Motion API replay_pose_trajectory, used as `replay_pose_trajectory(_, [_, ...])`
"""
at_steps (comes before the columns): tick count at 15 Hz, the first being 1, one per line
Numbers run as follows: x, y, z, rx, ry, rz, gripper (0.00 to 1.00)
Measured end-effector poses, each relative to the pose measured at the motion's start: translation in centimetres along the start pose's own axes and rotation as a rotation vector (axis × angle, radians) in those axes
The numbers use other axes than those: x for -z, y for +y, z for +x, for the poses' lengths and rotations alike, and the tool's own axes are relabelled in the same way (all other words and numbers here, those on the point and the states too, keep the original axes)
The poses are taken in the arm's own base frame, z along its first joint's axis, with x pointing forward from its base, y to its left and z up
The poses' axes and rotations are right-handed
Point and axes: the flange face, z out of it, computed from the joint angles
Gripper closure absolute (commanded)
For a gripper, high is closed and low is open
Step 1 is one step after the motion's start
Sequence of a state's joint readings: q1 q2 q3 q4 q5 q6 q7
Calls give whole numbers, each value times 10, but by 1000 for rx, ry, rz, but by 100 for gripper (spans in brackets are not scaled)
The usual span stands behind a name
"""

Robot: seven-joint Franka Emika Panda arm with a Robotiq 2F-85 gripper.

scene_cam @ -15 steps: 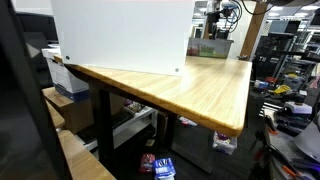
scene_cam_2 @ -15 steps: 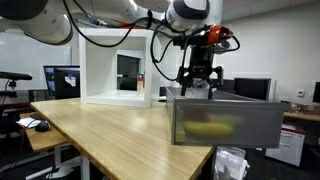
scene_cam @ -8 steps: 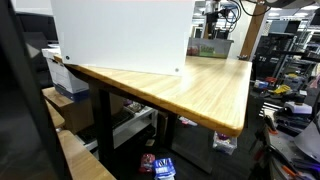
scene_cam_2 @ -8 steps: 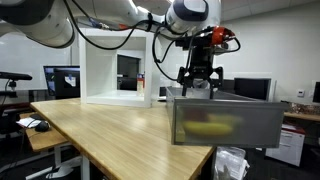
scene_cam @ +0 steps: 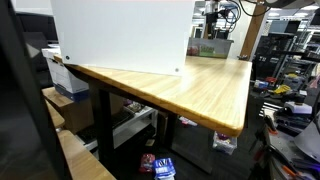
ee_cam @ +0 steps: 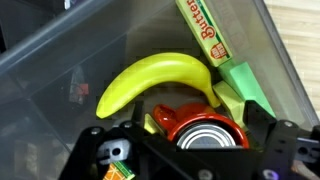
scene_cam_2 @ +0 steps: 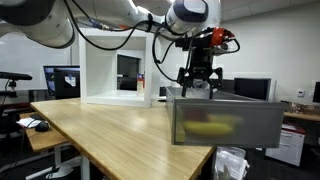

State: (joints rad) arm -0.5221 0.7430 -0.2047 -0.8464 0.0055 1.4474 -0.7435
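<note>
1. The fingers [scene_cam_2: 190, 84] are held spread wide, empty, just above the grey bin [scene_cam_2: 225, 122].
2. The grey bin is set at a bench [scene_cam_2: 110, 135] corner; a banana [ee_cam: 155, 80] is seen inside.

Pale wooden table bearing a white box and a grey bin

The table [scene_cam_2: 105, 135] has a light butcher-block top on dark legs; its bare boards fill part of both exterior views; a white open-fronted box [scene_cam_2: 100, 70] stands on the top towards one end, its base flat on the wood; from behind, in an exterior view, the box's blank wall [scene_cam: 120, 35] sits close to the worktop's long edge; a translucent grey bin [scene_cam_2: 225, 122] rests on the top at a corner, well apart from the box, its wall close to the table's end edge; in the wrist view a strip of wood shows beside the bin's rim.
</note>
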Motion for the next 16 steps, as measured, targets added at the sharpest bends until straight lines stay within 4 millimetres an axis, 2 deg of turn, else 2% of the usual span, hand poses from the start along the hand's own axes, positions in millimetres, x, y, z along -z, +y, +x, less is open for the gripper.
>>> replay_pose_trajectory(2, [-3,-2,3,8,-2,4,3])
replay_pose_trajectory(5, [-6,-5,8,35,-3,9,0])
replay_pose_trajectory(16, [-16,-7,15,134,1,15,0])
